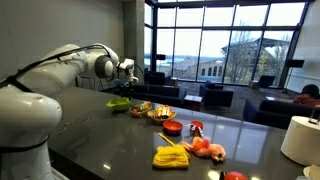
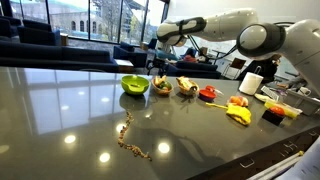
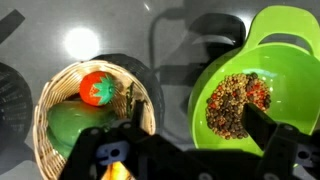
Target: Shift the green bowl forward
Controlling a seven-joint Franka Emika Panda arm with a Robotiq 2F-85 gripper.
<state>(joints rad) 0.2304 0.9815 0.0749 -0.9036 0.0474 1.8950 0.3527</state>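
Observation:
The green bowl (image 3: 255, 85) is bright lime green and holds mixed brown and red beans. It fills the right half of the wrist view. It also shows on the dark table in both exterior views (image 1: 119, 102) (image 2: 135, 85). My gripper (image 3: 200, 130) is open and empty. It hovers above the bowl's left rim, with one finger over the bowl's inside and the other over the edge of a wicker basket (image 3: 55, 90). In both exterior views the gripper (image 1: 128, 74) (image 2: 159, 44) hangs above the bowl without touching it.
The wicker basket holds a tomato (image 3: 97, 88) and a green vegetable, right next to the bowl. Further along the table are food plates (image 1: 160, 112), a red bowl (image 1: 172, 127) (image 2: 208, 94), a yellow cloth (image 1: 170, 157), a white cylinder (image 1: 300, 138), and a trail of nuts (image 2: 132, 142).

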